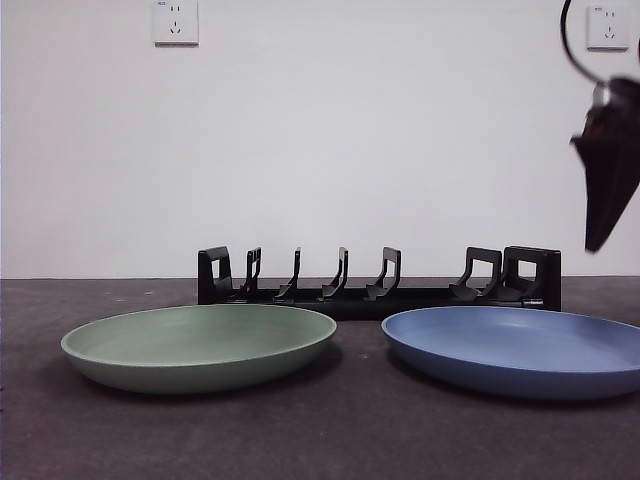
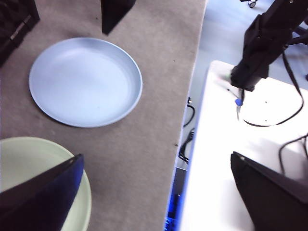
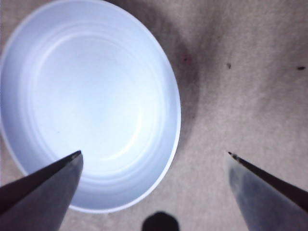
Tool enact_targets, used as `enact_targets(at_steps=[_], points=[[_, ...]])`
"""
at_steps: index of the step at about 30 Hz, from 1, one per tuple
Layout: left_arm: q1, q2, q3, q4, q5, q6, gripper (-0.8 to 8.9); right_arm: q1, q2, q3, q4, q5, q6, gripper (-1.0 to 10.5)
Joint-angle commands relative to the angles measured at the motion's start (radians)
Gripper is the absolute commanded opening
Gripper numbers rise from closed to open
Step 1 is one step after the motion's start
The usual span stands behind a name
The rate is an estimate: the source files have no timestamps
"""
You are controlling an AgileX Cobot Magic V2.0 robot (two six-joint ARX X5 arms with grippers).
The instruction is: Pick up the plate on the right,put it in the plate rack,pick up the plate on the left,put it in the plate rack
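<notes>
The right plate is blue point(image 1: 520, 348) and lies on the dark mat in front of the black plate rack point(image 1: 380, 290). The left plate is green point(image 1: 200, 345) and lies beside it. My right gripper point(image 3: 154, 154) is open and hovers well above the blue plate point(image 3: 91, 101), one jaw over its bowl and the other over the mat beyond its rim. It hangs at the upper right of the front view point(image 1: 603, 215). My left gripper point(image 2: 156, 155) is open and empty, high over the mat's edge, with the blue plate point(image 2: 85, 82) and green plate point(image 2: 33, 168) below.
The mat's edge point(image 2: 185, 110) drops to a gap with cables, then a white table point(image 2: 226, 159) carrying a black arm base point(image 2: 255, 53). The rack's end point(image 2: 14, 24) shows at a corner. Two wall sockets point(image 1: 175, 22) sit high on the white wall.
</notes>
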Motion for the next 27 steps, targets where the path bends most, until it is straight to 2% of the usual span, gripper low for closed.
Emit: enact_targets(at_steps=[1,9,15,21,26,27], points=[[-0.01,0.01,0.003,0.026,-0.005,0.023,7.4,0.009,0.05,0.003,0.014,0.005,0.006,5.0],[-0.01,0.01,0.003,0.037,-0.042,0.023,7.4,0.042,0.154,0.003,0.059,0.061,0.008,4.9],[-0.01,0.01,0.003,0.037,-0.064,0.032,7.4,0.061,0.187,0.002,0.085,0.073,0.014,2.2],[-0.01,0.01,0.003,0.037,-0.069,0.033,7.4,0.061,0.192,0.002,0.095,0.079,0.015,1.0],[-0.012,0.01,0.003,0.037,-0.093,0.042,7.4,0.061,0.205,0.002,0.096,0.079,0.015,0.9],[-0.014,0.011,0.003,0.038,-0.103,0.045,7.4,0.06,0.211,0.002,0.096,0.079,0.015,0.6]])
